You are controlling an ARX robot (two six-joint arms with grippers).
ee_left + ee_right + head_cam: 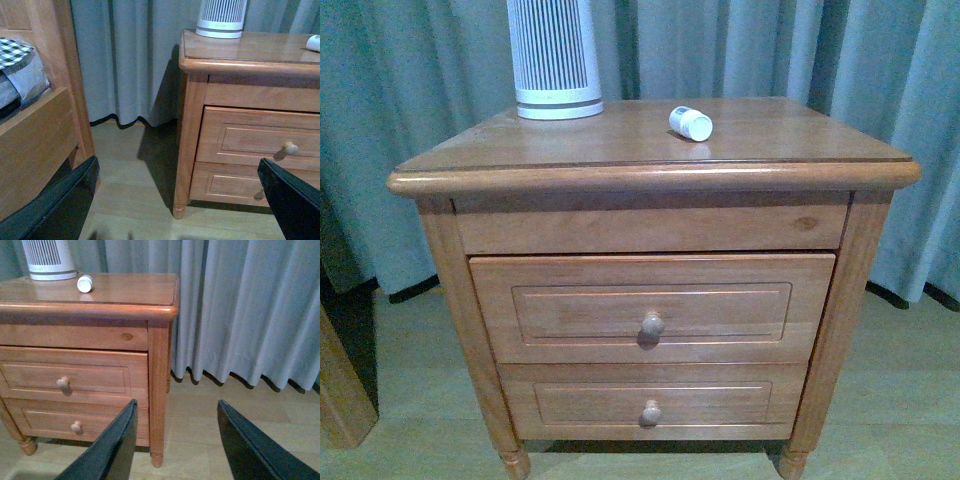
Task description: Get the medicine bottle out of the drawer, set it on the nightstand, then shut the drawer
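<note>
1. The left gripper (180,200) had its jaws wide apart, holding nothing, low beside the nightstand (650,178).
2. The right gripper (175,440) likewise had its jaws apart and empty, hanging off the nightstand's other front corner, well clear of it.
3. The medicine bottle (691,123) lay on its side on the worktop, near a ribbed white cylinder (555,58).
4. The drawer (652,308) sat flush with its front closed, knob (652,324) untouched.
5. Judging from this, every step looked done; the next move called only for the arms to keep clear.
</note>
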